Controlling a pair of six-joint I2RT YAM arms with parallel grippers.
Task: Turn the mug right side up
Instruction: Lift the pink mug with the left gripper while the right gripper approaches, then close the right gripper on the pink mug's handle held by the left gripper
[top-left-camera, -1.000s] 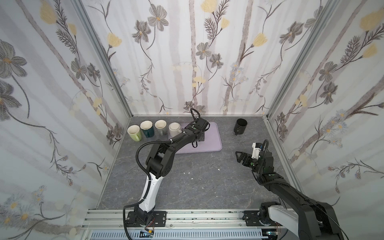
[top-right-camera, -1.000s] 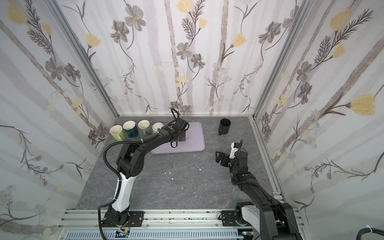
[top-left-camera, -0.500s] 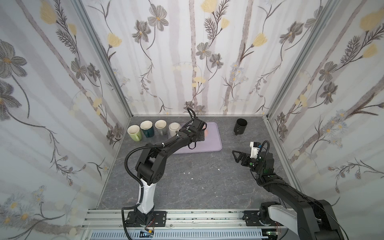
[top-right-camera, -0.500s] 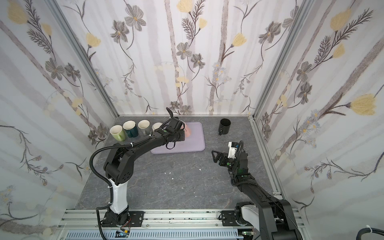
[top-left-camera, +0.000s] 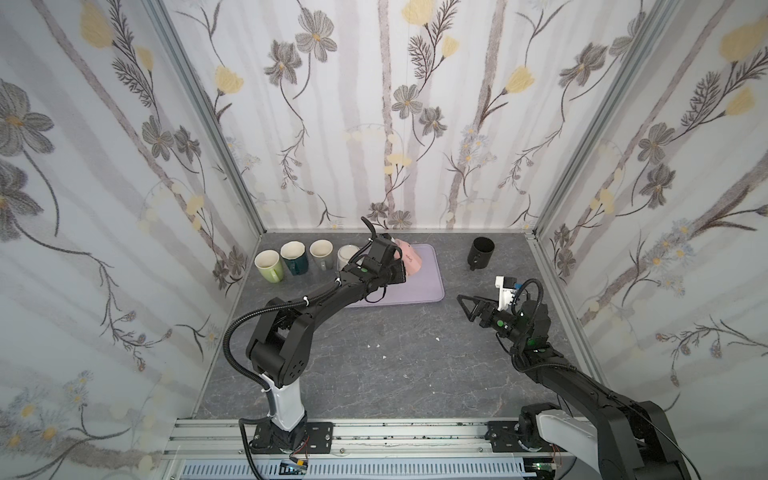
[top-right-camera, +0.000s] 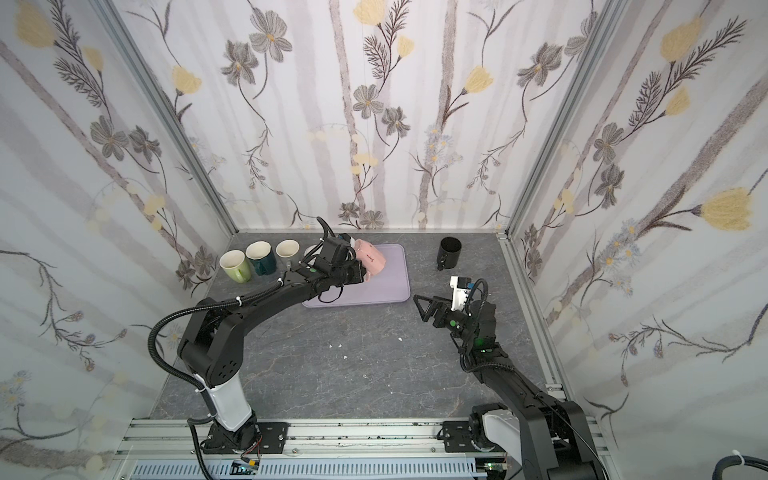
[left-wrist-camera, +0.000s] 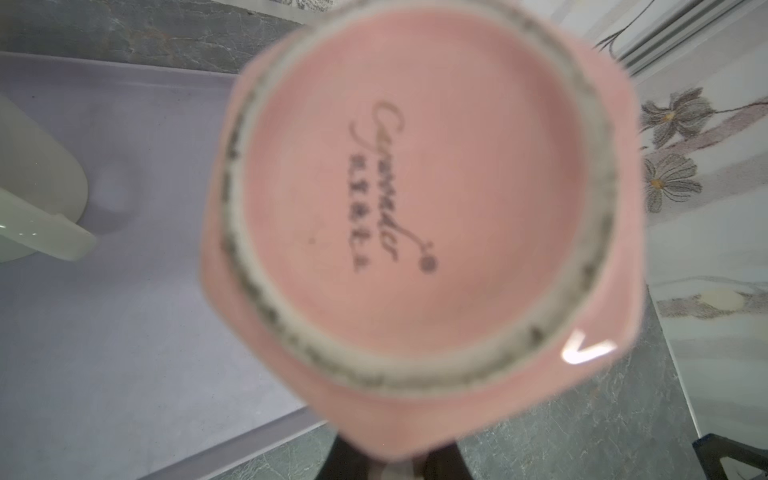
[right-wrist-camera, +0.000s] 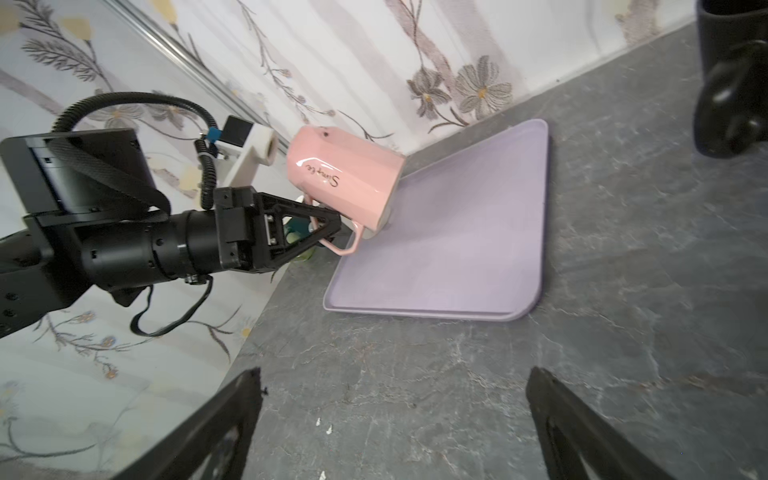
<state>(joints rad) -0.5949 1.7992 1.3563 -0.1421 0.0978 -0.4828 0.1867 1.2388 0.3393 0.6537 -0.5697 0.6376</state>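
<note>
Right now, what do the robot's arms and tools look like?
Both arms are black with white bottom sections. The left arm wears a ribbed black hose; the right arm has a white block at its wrist. The left tool and right tool have black, triangle-shaped fingers.

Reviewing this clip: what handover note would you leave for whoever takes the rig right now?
Left tool: shut on the handle of the pink mug.
Right tool: open, empty, above the table.
Mug: lifted and tilted over the lavender tray, base high, rim low; I cannot tell if the rim touches the tray.
Done: mug gripped and partly tipped.
Left: finish the turn, set it upright, release.
</note>
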